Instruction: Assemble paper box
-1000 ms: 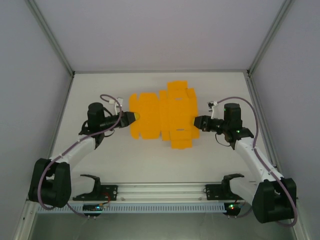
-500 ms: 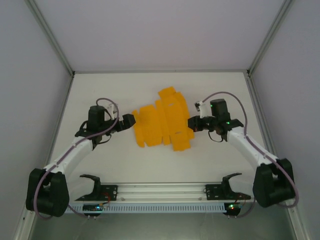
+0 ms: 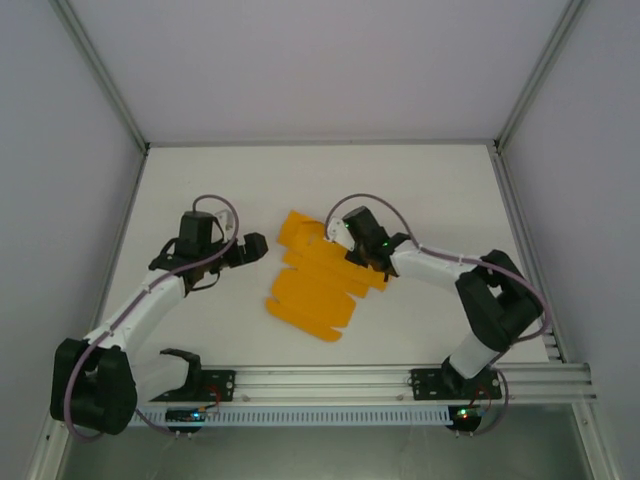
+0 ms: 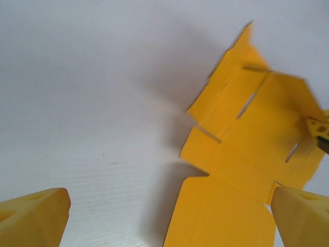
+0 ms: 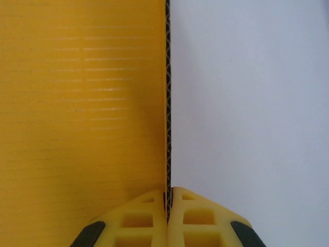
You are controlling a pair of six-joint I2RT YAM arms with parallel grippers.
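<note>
A white tabletop (image 3: 450, 190) carries the paper box (image 3: 318, 288), at this point a flat orange-yellow die-cut sheet of panels, flaps and slots, lying at an angle near the middle between the 2 arms. From the left wrist the sheet (image 4: 241, 139) throws a shadow on the surface below, which suggests that its far side is raised rather than resting flat. The right pincer (image 3: 352, 260) is clamped on the sheet's right-hand part; its own camera shows both tips closed tight (image 5: 168, 198) on the card's edge (image 5: 82, 103), where fine fluting shows between the 2 faces. The left pincer (image 3: 257, 246) stands just beside the sheet's left edge, apart from it, with its tips spread wide (image 4: 167, 216) and nothing between them. The sheet looks light and thin: probably stiff enough across a single panel, but likely to hinge at every crease and sag when held from 1 edge only. The face seems smooth, so a shallow pinch could slip, while a hard squeeze may crush the flutes. The better hold is likely deep on a main panel's edge close to a crease, not on the narrow tabs.
</note>
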